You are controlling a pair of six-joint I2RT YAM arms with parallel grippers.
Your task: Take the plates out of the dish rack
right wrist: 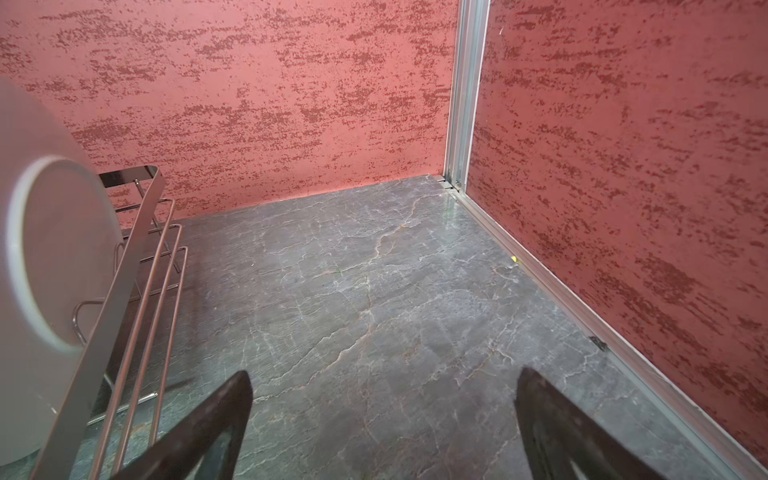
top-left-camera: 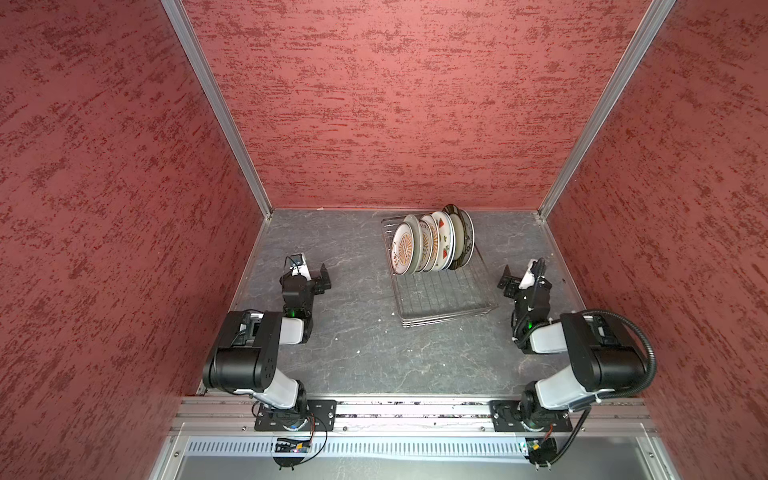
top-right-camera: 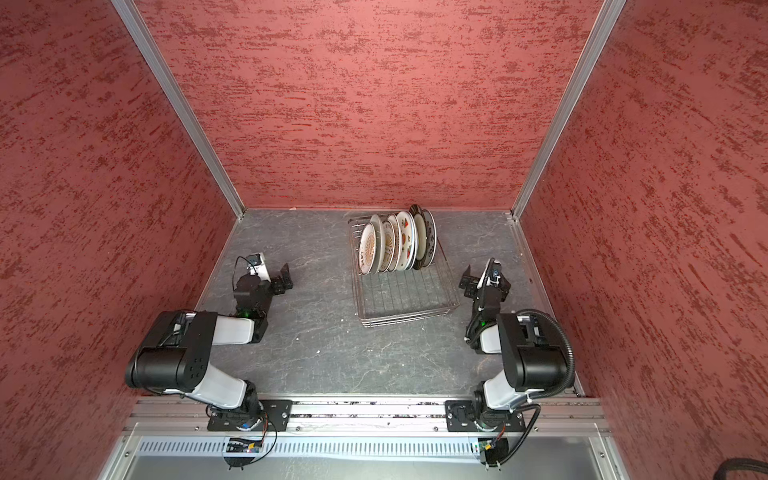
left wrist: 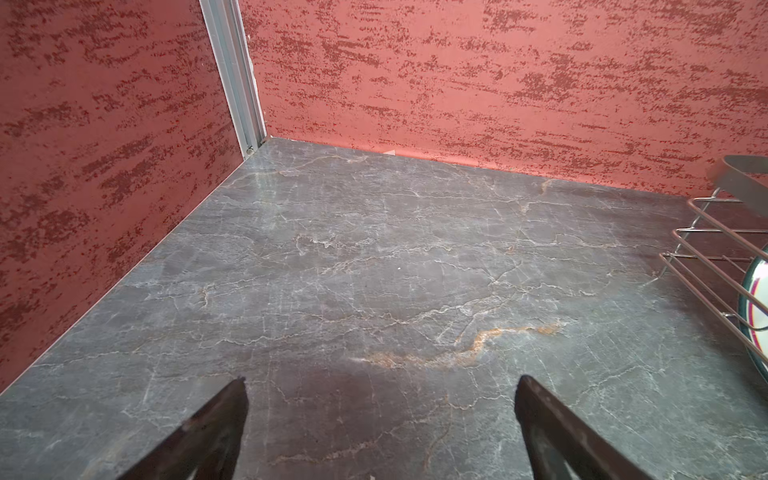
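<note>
Toward the far edge of the counter [top-left-camera: 353, 353], right of its middle, stands the dish rack [top-left-camera: 440, 299]. The plates [top-left-camera: 432, 243] are all in it, about eight of them, on edge and packed close at the rack's far end. The near part of the grid is bare, so no plate looks unloaded yet.

The row of plates runs roughly along the far edge, so each plate is thin across the row and broad from front to back. Their printed faces turn toward the left arm's side and their backs toward the right arm's.

The left tool [top-left-camera: 323, 276] hovers low over bare counter, well apart from the rack's left side. Its jaws are spread wide with nothing between them, and only the rack's corner and a sliver of a plate rim reach its wrist view.

The right tool [top-left-camera: 508, 282] is likewise wide open and empty, but it sits just beside the rack's right side. Its wrist view shows the plain underside of the end plate [right wrist: 54, 257] close by, behind the rack's rail.

The right arm is the nearer one — the row's end plate, the larger one with a dark rim [top-left-camera: 465, 239], lies inward of that tool and farther back. A grasp there would probably have to come over the rim from above, with the jaws straddling the plate's thin edge.
</note>
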